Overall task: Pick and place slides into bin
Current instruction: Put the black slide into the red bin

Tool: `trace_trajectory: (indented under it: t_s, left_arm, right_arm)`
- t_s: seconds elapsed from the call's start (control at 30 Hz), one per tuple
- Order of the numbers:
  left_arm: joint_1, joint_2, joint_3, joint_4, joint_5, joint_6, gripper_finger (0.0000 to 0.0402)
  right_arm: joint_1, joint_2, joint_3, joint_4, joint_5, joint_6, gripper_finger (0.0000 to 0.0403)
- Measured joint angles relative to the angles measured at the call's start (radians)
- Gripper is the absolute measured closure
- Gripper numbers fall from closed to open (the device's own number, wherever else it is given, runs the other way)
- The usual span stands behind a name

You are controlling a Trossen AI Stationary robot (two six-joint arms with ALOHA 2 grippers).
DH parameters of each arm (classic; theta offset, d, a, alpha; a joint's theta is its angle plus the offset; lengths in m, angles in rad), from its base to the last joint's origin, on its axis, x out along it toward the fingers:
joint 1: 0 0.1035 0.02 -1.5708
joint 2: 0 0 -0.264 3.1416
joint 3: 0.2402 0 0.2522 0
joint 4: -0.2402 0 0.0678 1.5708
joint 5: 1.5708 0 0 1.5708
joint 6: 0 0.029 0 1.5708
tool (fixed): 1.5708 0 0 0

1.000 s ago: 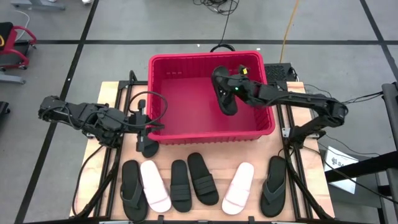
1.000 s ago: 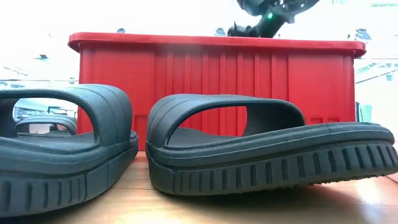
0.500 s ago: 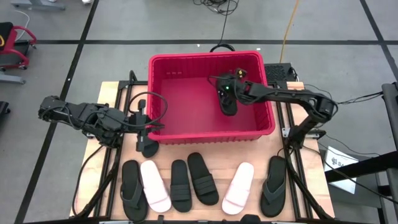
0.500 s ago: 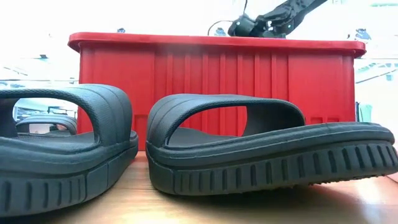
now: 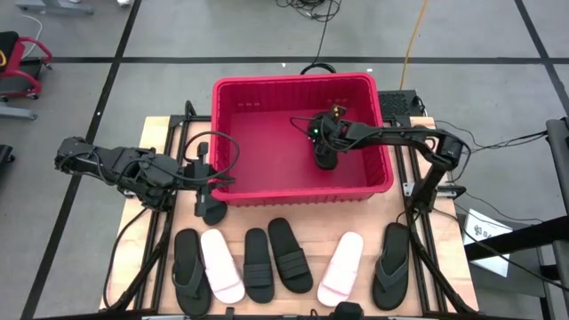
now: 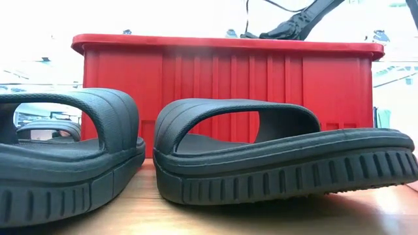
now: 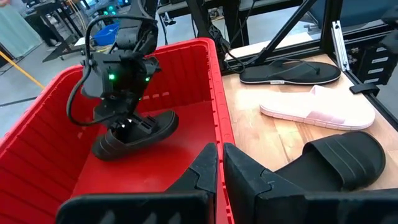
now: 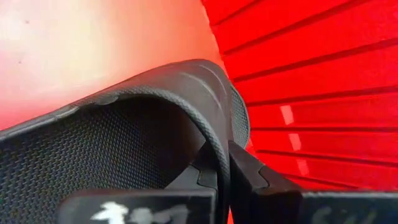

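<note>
Right claw [image 5: 324, 147] clamped on black slide [image 5: 325, 157] strap inside bin [image 5: 249, 92]; left claw [image 5: 206, 178] closed.

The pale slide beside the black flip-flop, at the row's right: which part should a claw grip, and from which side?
Its wide strap, from the open heel side. The pale slide lies flat, sole down, and the strap arches over the footbed, leaving room for one finger beneath.
</note>
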Motion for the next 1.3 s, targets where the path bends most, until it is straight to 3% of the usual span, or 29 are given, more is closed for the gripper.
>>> trace_trajectory:
  t_s: [0.87, 1.3]
  left_arm:
    - [0.000, 0.000, 0.000, 0.000, 0.000, -0.003, 0.0376]
    - [0.000, 0.000, 0.000, 0.000, 0.000, -0.003, 0.0376]
  right_arm:
    - [0.002, 0.020, 0.000, -0.002, -0.008, -0.011, 0.0391]
    - [0.009, 0.020, 0.000, -0.018, -0.007, -0.053, 0.0283]
